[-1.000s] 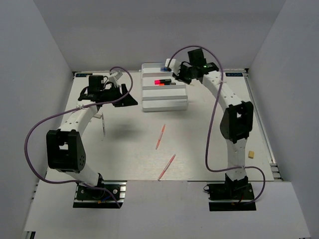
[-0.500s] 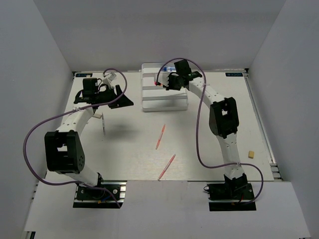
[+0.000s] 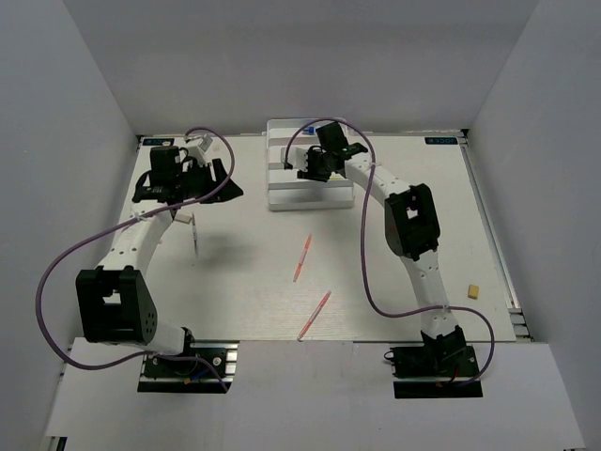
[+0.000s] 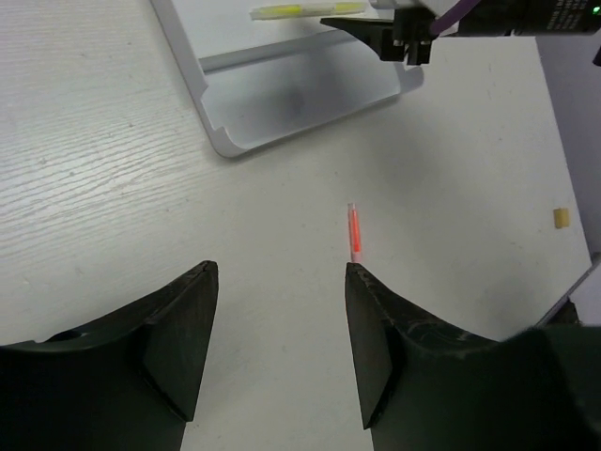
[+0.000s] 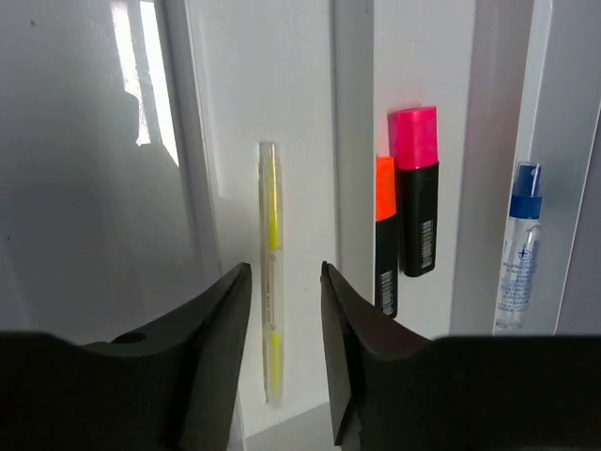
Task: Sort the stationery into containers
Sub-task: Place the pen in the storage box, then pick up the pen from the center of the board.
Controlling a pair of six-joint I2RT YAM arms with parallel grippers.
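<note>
Four items in the white tray (image 3: 310, 195)? Which way do they point? [JK]

Four, yes. Thin pale pen (image 5: 270, 301) alone in one row. Orange-and-black marker (image 5: 385, 240) and pink-and-black marker (image 5: 415, 202) side by side in the next. Clear blue-capped bottle (image 5: 516, 249) in the row beyond. Every long axis runs along its row; the marker caps and bottle cap face the same end. [RL]

Fingers? [JK]

Right gripper (image 5: 284, 271): fingers spread, pinching nothing, hanging directly over the pen and in line with it. Left gripper (image 4: 279, 272): fingers spread, empty, above the bare counter (image 4: 94, 169), apart from the tray. [RL]

Unsorted? [JK]

Far stick (image 3: 301, 257) and near stick (image 3: 315, 315) flat on the counter, well apart from the tray. Long axes roughly near-to-far, far ends tipped right. Tiny tan eraser block (image 3: 473, 291) near the right edge. [RL]

Risks? [JK]

My judgement: right fingers sit close to the pen, so any sideways drift on the way out could nudge it askew or catch a row wall. The sticks are thin and lie flat; a pinch along the axis instead of across it would likely slip or roll them. [RL]
</note>
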